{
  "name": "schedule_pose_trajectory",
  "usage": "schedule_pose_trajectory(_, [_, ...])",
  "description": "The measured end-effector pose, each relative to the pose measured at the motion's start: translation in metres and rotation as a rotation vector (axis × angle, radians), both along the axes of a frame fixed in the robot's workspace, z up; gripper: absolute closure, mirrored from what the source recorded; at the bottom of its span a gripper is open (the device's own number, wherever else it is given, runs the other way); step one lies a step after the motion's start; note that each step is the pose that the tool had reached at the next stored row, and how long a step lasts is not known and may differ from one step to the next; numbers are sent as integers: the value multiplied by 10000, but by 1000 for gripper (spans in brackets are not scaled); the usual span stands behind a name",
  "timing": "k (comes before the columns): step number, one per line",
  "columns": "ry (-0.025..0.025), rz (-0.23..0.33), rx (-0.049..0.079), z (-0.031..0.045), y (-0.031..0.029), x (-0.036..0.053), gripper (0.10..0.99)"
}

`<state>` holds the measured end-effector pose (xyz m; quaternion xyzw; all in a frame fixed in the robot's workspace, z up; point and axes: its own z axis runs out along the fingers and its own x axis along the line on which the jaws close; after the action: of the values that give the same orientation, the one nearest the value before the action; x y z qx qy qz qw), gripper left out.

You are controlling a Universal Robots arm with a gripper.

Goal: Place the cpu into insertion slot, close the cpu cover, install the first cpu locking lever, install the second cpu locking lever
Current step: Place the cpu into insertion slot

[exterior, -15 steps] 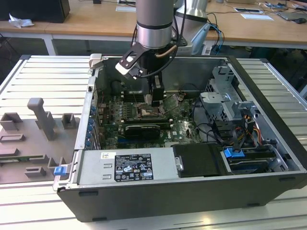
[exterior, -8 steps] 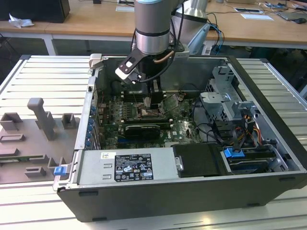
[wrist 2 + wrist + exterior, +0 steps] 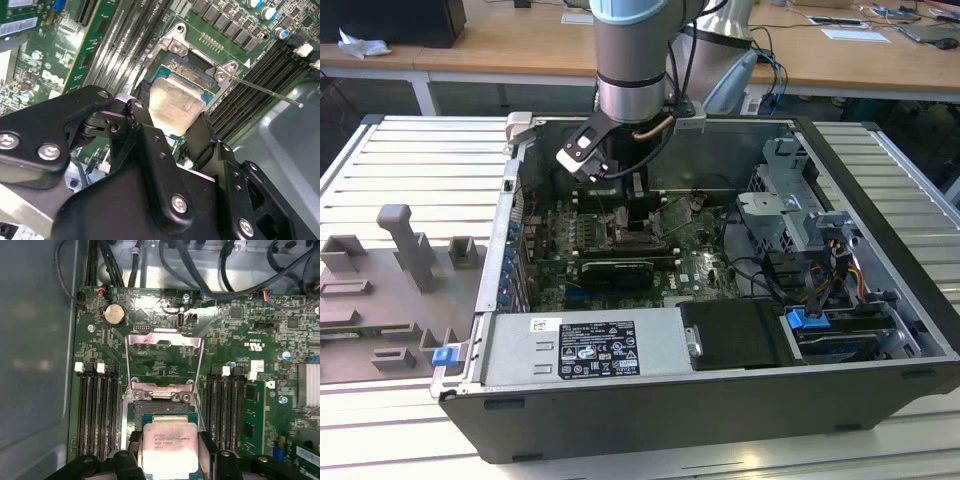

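Note:
My gripper [image 3: 631, 222] is down inside the open computer case, over the motherboard's socket. In both wrist views the cpu [image 3: 176, 104] [image 3: 169, 449], a flat silver-grey square, sits between the black fingers [image 3: 142, 98], which press on its two opposite edges. It is right over the socket [image 3: 186, 67], very close to it; whether it rests in it I cannot tell. The cpu cover [image 3: 163, 356], a silvery frame with an open window, stands swung up and open beyond the socket. A thin metal locking lever [image 3: 265, 91] sticks out unlatched beside the socket.
Black memory slots [image 3: 95, 410] [image 3: 225, 410] run along both sides of the socket. A black card [image 3: 615, 270] lies across the board in front of the gripper. Drive cages and cables [image 3: 800, 240] are at the exterior view's right, and a grey fixture tray [image 3: 400, 290] stands outside the case.

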<state>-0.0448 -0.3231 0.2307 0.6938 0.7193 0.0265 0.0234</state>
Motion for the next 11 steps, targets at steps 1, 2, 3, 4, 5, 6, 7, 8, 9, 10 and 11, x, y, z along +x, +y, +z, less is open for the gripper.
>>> schedule_pose_trajectory(1, [-2, -9, 2, -28, 15, -1, 553])
schedule_pose_trajectory(2, [-1, -14, 2, -49, 25, -1, 553])
schedule_pose_trajectory(3, [-1, -23, 3, -72, 32, -2, 553])
schedule_pose_trajectory(4, [-1, -33, 2, -86, 34, -1, 553])
schedule_pose_trajectory(5, [0, -78, 1, -107, 34, -1, 553])
schedule_pose_trajectory(6, [0, -131, 1, -119, 35, -2, 553])
schedule_pose_trajectory(7, [0, -166, 1, -127, 35, -2, 553])
schedule_pose_trajectory(8, [0, -207, 1, -137, 35, -2, 553])
schedule_pose_trajectory(9, [-1, -304, 1, -154, 35, -2, 553])
schedule_pose_trajectory(10, [-1, -391, 2, -164, 36, -2, 553])
schedule_pose_trajectory(11, [-1, -444, 2, -170, 36, -2, 553])
